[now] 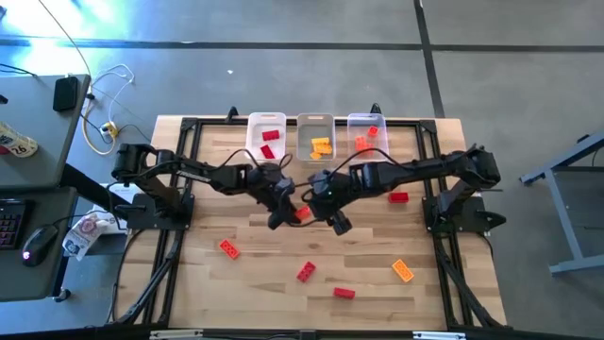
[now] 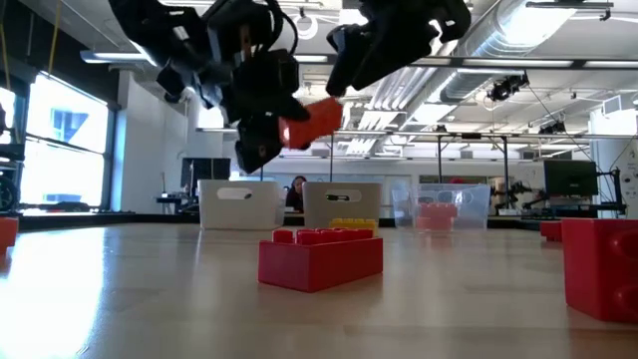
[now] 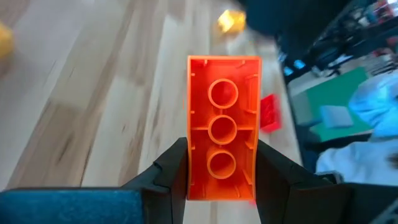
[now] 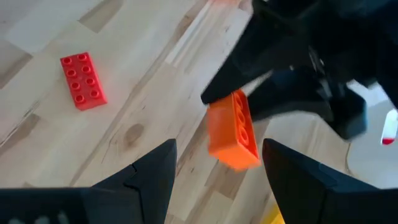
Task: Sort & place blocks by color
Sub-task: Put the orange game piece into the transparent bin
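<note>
My left gripper (image 1: 286,215) hangs over the table's middle, shut on an orange-red block (image 3: 222,124), which also shows in the low view (image 2: 311,120). My right gripper (image 1: 337,224) hovers just to its right, open, with nothing between its fingers (image 4: 217,180). The right wrist view looks at the held block (image 4: 233,130) from close by. Three bins stand along the far edge: the left bin (image 1: 253,127) with red blocks, the middle bin (image 1: 304,127) with yellow-orange ones, and the right bin (image 1: 355,123) with orange-red ones. My left gripper pinches the block's two long sides (image 3: 194,180) between its two fingers, near one end. The fingers slant down from the table's left, and the block sticks out beyond the fingertips. Its hollow underside faces the wrist camera. The block is lifted clear of the table.
Loose blocks lie flat on the table: red ones at the near left (image 1: 229,248), near middle (image 1: 306,272), (image 1: 343,293) and right (image 1: 398,197), and an orange one at the near right (image 1: 403,271). The two grippers are close together.
</note>
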